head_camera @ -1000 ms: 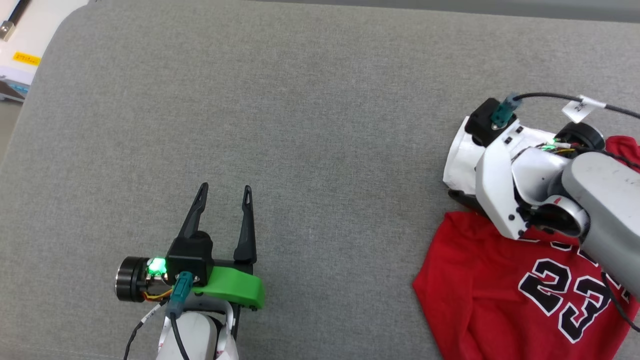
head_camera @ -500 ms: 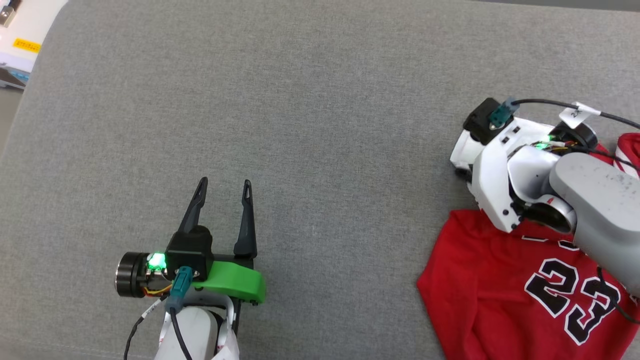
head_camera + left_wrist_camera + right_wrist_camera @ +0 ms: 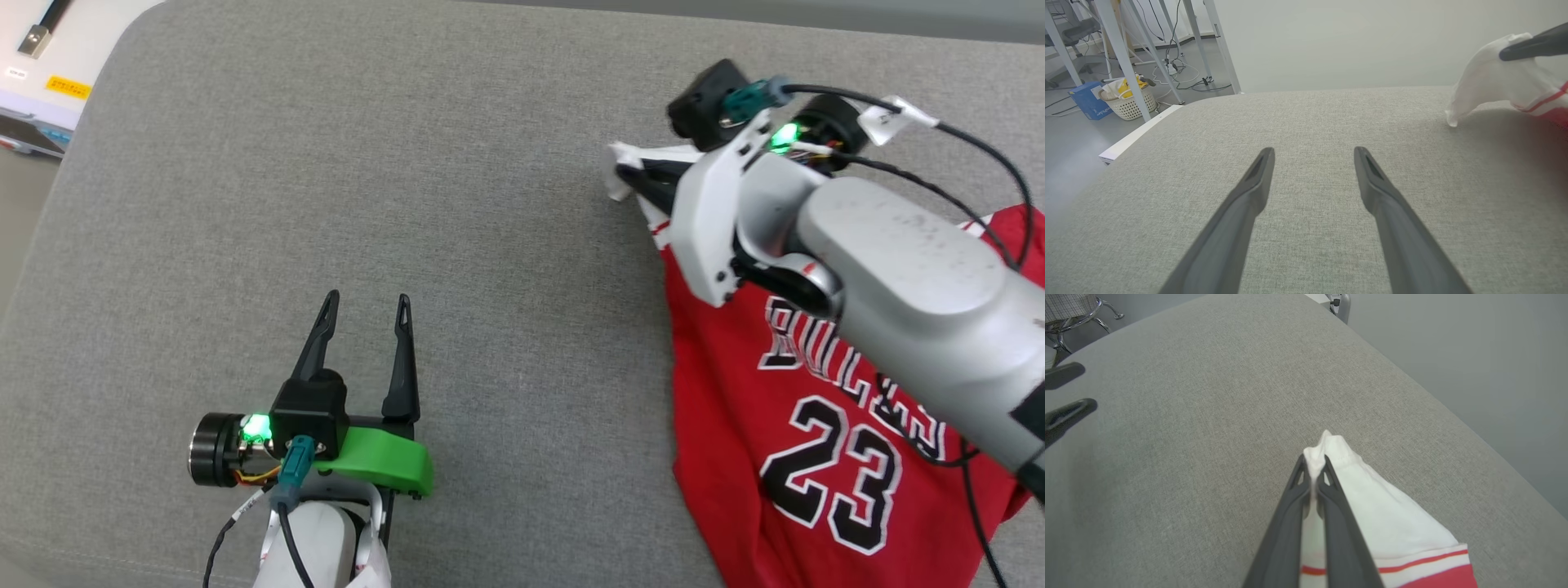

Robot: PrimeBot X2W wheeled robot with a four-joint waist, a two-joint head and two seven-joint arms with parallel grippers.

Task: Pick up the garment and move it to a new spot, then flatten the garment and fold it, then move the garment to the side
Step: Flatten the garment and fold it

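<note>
The garment (image 3: 808, 425), a red jersey with black white-outlined letters and the number 23, hangs at the right of the grey cushion (image 3: 490, 245), front side showing. My right gripper (image 3: 1314, 463) is shut on its white sleeve (image 3: 1367, 502), holding that end lifted above the surface; the sleeve (image 3: 1490, 87) also appears at the right of the left wrist view. My left gripper (image 3: 366, 312) stands open at the lower left over bare cushion, far from the garment, nothing between its fingers (image 3: 1257, 179).
A white box or device (image 3: 49, 82) lies beyond the cushion's top-left edge. In the left wrist view, metal frame legs (image 3: 1122, 57), a white basket (image 3: 1128, 104) and a blue box (image 3: 1086, 100) stand on the floor past the cushion.
My right gripper has risen and moved toward the upper left, dragging the garment by its white sleeve; the letters above the 23 now show. The left gripper has stayed put.
</note>
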